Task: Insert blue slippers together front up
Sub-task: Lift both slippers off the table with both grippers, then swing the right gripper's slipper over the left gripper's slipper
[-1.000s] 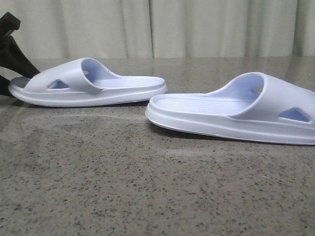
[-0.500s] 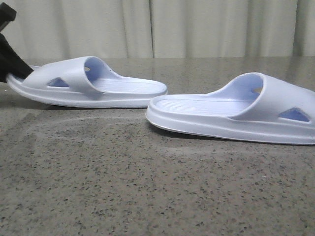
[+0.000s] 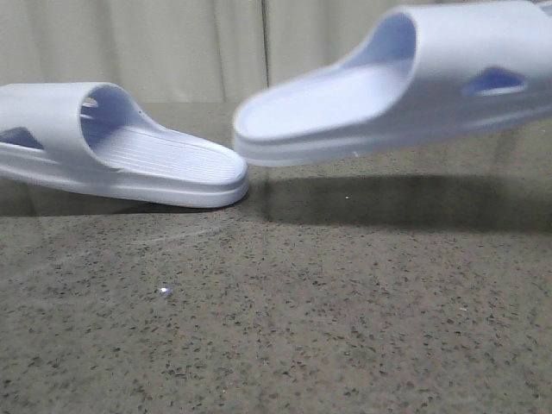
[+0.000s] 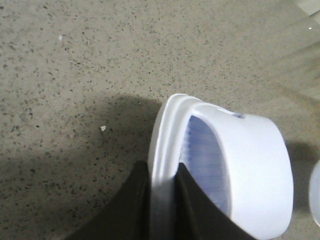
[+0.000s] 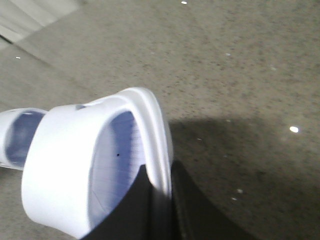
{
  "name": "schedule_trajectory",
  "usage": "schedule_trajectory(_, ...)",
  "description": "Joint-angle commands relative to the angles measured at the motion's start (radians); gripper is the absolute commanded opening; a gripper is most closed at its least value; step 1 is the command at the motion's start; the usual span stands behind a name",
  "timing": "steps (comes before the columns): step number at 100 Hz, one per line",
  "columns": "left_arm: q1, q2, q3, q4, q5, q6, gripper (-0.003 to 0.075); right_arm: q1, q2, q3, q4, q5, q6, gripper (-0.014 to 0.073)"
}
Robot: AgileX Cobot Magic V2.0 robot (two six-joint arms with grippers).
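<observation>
Two pale blue slippers show in the front view. The left slipper point(image 3: 129, 155) is at the left, its heel end low near the table and its strap end raised. The right slipper point(image 3: 405, 86) hangs in the air at the upper right, tilted, heel end toward the middle. In the left wrist view my left gripper point(image 4: 162, 200) is shut on the sole edge of the left slipper point(image 4: 240, 170). In the right wrist view my right gripper point(image 5: 162, 200) is shut on the sole edge of the right slipper point(image 5: 75, 170). Neither gripper shows in the front view.
The speckled grey stone table point(image 3: 276, 319) fills the foreground. A pale curtain point(image 3: 216, 43) hangs behind the table. The other slipper's end point(image 5: 15, 135) shows at the edge of the right wrist view.
Both slippers have been lifted. The right one has risen well off the table and tilted. The left one has shifted left, its strap end raised, and the black left gripper has left the front view.
</observation>
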Motion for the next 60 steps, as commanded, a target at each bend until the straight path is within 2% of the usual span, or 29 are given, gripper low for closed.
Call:
schedule_trajectory(1,0.008,-0.031,-0.022,-0.087,0.048,0.019,0.0015,-0.007,-0.01,-0.033,0.149,0.024,-0.061,-0.0102)
schedule_trajectory(14,0.008,-0.029,-0.022,-0.101,0.056,0.026,0.0015,-0.007,-0.007,-0.033,0.206,0.036,-0.092,-0.0102)
schedule_trajectory(31,0.007,-0.025,-0.022,-0.202,0.118,0.071,0.0015,-0.007,0.048,-0.033,0.236,0.046,-0.128,-0.0102)
schedule_trajectory(60,0.007,-0.014,-0.022,-0.312,0.198,0.075,0.0015,0.002,0.235,-0.033,0.408,0.137,-0.313,-0.0102)
